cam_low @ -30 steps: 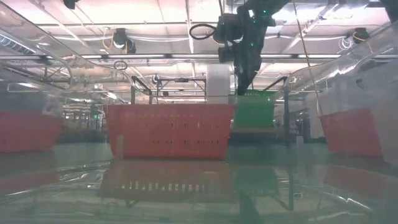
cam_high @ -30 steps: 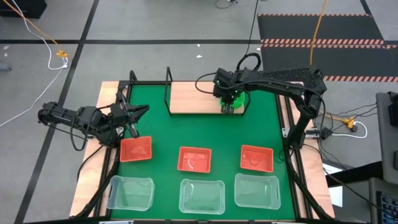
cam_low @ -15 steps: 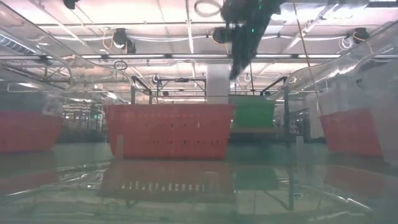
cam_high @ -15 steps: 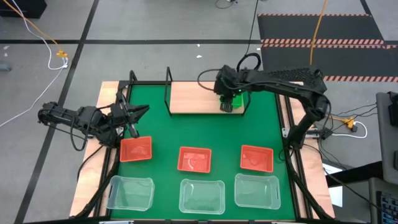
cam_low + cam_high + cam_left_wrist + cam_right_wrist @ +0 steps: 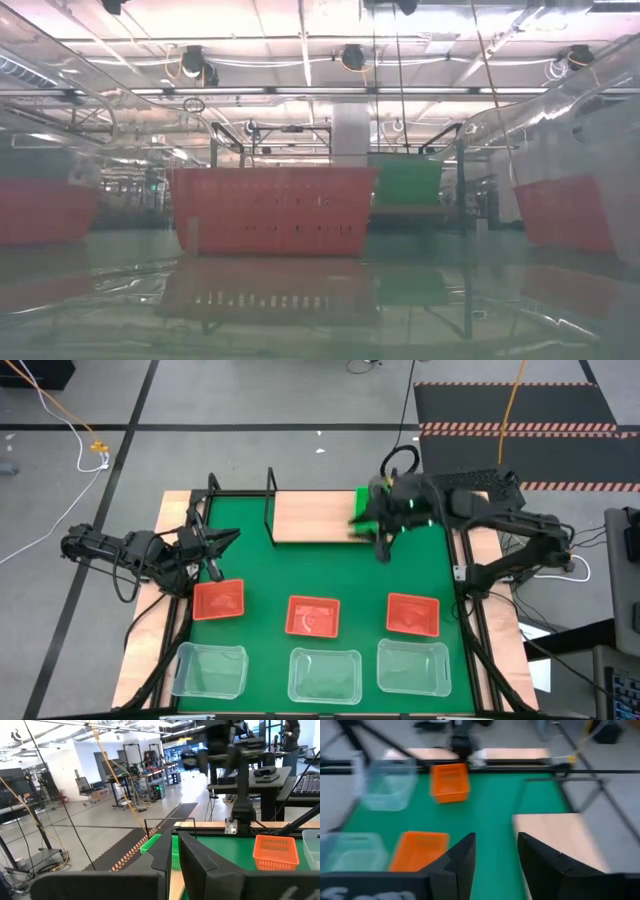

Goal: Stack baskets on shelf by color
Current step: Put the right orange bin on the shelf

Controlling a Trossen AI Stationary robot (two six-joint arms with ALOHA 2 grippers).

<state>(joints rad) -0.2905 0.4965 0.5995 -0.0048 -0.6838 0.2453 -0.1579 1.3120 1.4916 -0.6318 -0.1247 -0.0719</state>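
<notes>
both end effectors are empty and parted: the right end effector hangs by the shelf, whose right end carries the green stack; left end effector waits. three red baskets and three clear baskets remain on the table.

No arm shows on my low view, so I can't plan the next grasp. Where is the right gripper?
Observer: The right gripper hangs over the mat in front of the shelf's right end, near the green basket.
Operator: Is it carrying anything?
Observer: No. The right wrist view shows its fingers apart with nothing between them.
Operator: And the left arm?
Observer: The left gripper waits at the far edge of the left red basket.
</notes>
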